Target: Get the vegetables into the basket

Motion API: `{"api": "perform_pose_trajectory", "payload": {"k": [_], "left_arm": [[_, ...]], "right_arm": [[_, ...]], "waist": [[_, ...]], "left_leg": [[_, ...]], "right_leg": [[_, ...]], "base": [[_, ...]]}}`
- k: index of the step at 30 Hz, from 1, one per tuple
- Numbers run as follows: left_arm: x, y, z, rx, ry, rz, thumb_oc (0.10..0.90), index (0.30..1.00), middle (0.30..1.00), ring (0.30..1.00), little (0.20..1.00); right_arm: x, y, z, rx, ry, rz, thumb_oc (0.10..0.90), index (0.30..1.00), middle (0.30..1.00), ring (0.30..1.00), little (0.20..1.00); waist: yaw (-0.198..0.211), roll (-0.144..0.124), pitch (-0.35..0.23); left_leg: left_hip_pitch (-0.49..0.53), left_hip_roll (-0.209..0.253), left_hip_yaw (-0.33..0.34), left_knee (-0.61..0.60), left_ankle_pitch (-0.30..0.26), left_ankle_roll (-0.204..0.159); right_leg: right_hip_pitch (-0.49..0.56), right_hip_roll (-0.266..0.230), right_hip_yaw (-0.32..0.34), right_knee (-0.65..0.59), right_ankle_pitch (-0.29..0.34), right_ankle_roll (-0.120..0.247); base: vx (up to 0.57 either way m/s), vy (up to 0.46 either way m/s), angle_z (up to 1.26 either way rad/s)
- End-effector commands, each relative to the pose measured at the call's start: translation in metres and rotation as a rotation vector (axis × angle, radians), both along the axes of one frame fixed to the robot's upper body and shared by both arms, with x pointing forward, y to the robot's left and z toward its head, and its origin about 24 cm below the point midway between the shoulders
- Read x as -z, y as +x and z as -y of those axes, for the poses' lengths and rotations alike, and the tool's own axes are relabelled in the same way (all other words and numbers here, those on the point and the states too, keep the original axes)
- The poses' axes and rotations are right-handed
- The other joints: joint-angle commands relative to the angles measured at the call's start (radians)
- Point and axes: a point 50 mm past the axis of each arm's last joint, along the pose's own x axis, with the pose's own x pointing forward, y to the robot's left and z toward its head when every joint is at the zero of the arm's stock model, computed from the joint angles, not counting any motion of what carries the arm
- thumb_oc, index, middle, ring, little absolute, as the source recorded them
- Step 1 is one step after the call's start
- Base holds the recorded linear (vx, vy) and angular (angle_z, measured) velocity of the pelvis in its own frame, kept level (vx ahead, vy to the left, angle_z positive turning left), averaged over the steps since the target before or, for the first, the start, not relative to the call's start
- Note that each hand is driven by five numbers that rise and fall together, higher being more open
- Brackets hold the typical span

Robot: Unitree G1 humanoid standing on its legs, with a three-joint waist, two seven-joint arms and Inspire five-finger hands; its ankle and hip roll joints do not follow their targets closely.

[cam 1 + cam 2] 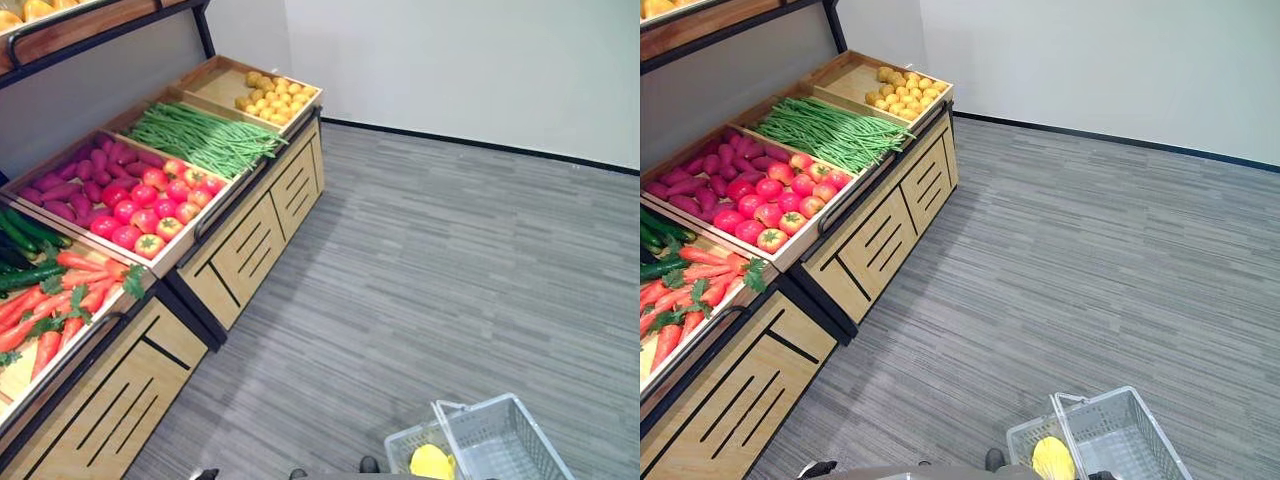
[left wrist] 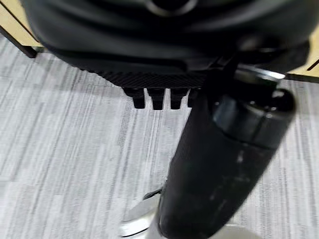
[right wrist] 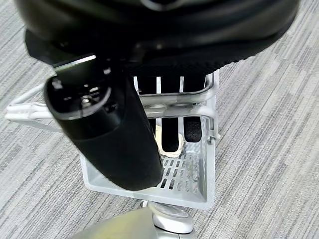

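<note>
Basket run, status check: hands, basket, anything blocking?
Right hand curled round the basket handle. Left hand open, holding nothing. Basket holds one yellow item. Floor to produce stand unobstructed.

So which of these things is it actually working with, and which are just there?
For the job:
- basket, its handle gripped by the right hand
- yellow item inside it
- carrots
- cucumbers
- green beans
- tomatoes
- purple-red roots

Just there:
- left hand, open and holding nothing
- yellow produce
- wooden stand
</note>
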Motion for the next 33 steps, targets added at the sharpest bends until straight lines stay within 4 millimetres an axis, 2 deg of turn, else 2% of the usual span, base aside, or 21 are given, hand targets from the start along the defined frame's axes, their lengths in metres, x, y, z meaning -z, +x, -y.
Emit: {"api": "perform_pose_trajectory", "payload": {"k": [1,11,17,21,22,23,24,25,27,29,30,31,33], "left_arm": [[-0.006,0.011,-0.019,-0.053,0.059,0.023,0.9,1.0,1.0,1.0,1.0],[-0.008,0.013,-0.025,-0.076,0.07,0.03,0.9,1.0,1.0,1.0,1.0],[-0.01,0.017,-0.03,-0.078,0.077,0.045,0.9,1.0,1.0,1.0,1.0],[-0.012,0.022,-0.034,-0.079,0.081,0.064,0.9,1.0,1.0,1.0,1.0],[-0.013,0.023,-0.035,-0.08,0.081,0.063,0.9,1.0,1.0,1.0,1.0],[-0.013,0.025,-0.035,-0.079,0.08,0.071,0.9,1.0,1.0,1.0,1.0],[-0.013,0.025,-0.036,-0.079,0.08,0.071,0.9,1.0,1.0,1.0,1.0],[-0.014,0.027,-0.036,-0.077,0.078,0.077,0.9,1.0,1.0,1.0,1.0],[-0.015,0.028,-0.037,-0.079,0.08,0.082,0.9,1.0,1.0,1.0,1.0],[-0.016,0.032,-0.039,-0.074,0.085,0.09,0.9,1.0,1.0,1.0,1.0],[-0.017,0.034,-0.041,-0.07,0.091,0.095,0.9,1.0,1.0,1.0,1.0],[-0.017,0.034,-0.041,-0.07,0.091,0.095,0.9,1.0,1.0,1.0,1.0],[-0.017,0.035,-0.042,-0.061,0.093,0.097,0.9,1.0,1.0,1.0,1.0]], "right_arm": [[0.003,0.012,-0.012,-0.002,0.035,0.03,0.4,0.3,0.3,0.3,0.3],[0.001,0.02,-0.01,-0.018,0.03,0.042,0.4,0.3,0.3,0.3,0.3],[-0.001,0.026,-0.008,-0.022,0.031,0.059,0.4,0.3,0.3,0.3,0.3],[-0.001,0.03,-0.008,-0.043,0.033,0.064,0.4,0.3,0.3,0.3,0.3],[-0.001,0.03,-0.009,-0.051,0.035,0.063,0.4,0.3,0.3,0.3,0.3],[-0.001,0.03,-0.009,-0.051,0.033,0.064,0.4,0.3,0.3,0.3,0.3],[-0.001,0.03,-0.009,-0.051,0.033,0.065,0.4,0.3,0.3,0.3,0.3],[-0.001,0.03,-0.01,-0.047,0.04,0.068,0.4,0.3,0.3,0.3,0.3],[-0.001,0.03,-0.011,-0.046,0.042,0.069,0.4,0.3,0.3,0.3,0.3],[0.0,0.03,-0.012,-0.051,0.045,0.07,0.4,0.3,0.3,0.3,0.3],[-0.001,0.033,-0.012,-0.051,0.043,0.079,0.4,0.3,0.3,0.3,0.3],[-0.001,0.033,-0.011,-0.051,0.043,0.079,0.4,0.3,0.3,0.3,0.3],[-0.001,0.033,-0.012,-0.048,0.046,0.083,0.4,0.3,0.3,0.3,0.3]], "waist": [[0.017,-0.07,0.027],[0.034,-0.07,0.036],[0.045,-0.079,0.055],[0.05,-0.087,0.078],[0.054,-0.092,0.09],[0.05,-0.095,0.1],[0.05,-0.096,0.1],[0.048,-0.096,0.106],[0.05,-0.092,0.105],[0.058,-0.084,0.118],[0.059,-0.088,0.126],[0.059,-0.086,0.126],[0.053,-0.097,0.133]], "left_leg": [[0.003,-0.115,0.049,0.0,-0.1,0.086],[-0.002,-0.124,0.045,0.0,-0.113,0.116],[0.005,-0.133,0.043,0.005,-0.12,0.139],[0.007,-0.146,0.028,0.024,-0.134,0.164],[0.013,-0.158,0.024,0.028,-0.137,0.175],[0.019,-0.167,0.01,0.033,-0.137,0.18],[0.019,-0.168,0.01,0.033,-0.137,0.18],[0.027,-0.173,-0.013,0.034,-0.133,0.18],[0.03,-0.168,-0.018,0.031,-0.129,0.177],[0.023,-0.159,-0.037,0.05,-0.122,0.169],[0.013,-0.155,-0.047,0.046,-0.109,0.16],[0.014,-0.153,-0.047,0.044,-0.109,0.16],[0.015,-0.161,-0.076,0.043,-0.105,0.141]], "right_leg": [[0.053,-0.032,0.003,0.008,-0.107,0.057],[0.002,-0.044,0.007,0.108,-0.133,0.072],[-0.05,-0.055,0.004,0.235,-0.146,0.091],[-0.126,-0.08,-0.013,0.42,-0.108,0.107],[-0.178,-0.101,-0.014,0.537,-0.078,0.107],[-0.203,-0.103,0.001,0.601,-0.064,0.103],[-0.205,-0.105,0.001,0.604,-0.066,0.103],[-0.238,-0.083,0.044,0.63,-0.07,0.09],[-0.247,-0.064,0.066,0.592,-0.08,0.081],[-0.27,-0.027,0.11,0.446,-0.047,0.077],[-0.31,0.025,0.198,0.321,-0.005,0.091],[-0.306,0.027,0.198,0.313,-0.001,0.091],[-0.312,0.071,0.3,0.2,0.033,0.113]], "base": [[0.05,0.078,0.0],[0.06,0.105,0.0],[0.09,0.149,-0.04],[0.05,0.161,-0.05],[0.03,0.189,-0.05],[0.03,0.154,-0.08],[0.04,0.102,0.14],[0.03,0.058,0.38],[0.02,0.057,0.68],[-0.04,0.005,0.55],[-0.06,-0.044,0.33],[-0.02,-0.087,0.51],[0.04,-0.079,0.3]]}}
